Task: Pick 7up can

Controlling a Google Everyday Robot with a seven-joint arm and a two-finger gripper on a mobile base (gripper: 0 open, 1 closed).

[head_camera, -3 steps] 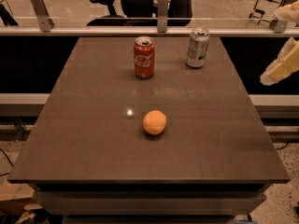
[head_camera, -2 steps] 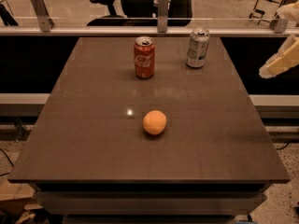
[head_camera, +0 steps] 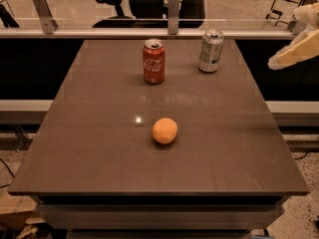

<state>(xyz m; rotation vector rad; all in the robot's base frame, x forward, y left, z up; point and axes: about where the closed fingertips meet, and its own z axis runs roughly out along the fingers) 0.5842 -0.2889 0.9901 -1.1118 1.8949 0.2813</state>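
The 7up can (head_camera: 211, 51), silver-grey with dark label marks and a shiny top, stands upright near the far right of the dark table (head_camera: 99, 148). The gripper (head_camera: 294, 54) is at the right edge of the view, raised beside the table, to the right of the can and apart from it. Only its pale fingers show, pointing left toward the can.
A red Coca-Cola can (head_camera: 154, 61) stands left of the 7up can. An orange (head_camera: 164, 131) lies near the table's middle. A glass rail with metal posts (head_camera: 173, 9) runs along the far edge, with an office chair (head_camera: 149, 1) behind.
The gripper has moved slightly farther away and drawn a little left at the right edge. The cans and the orange have not moved.
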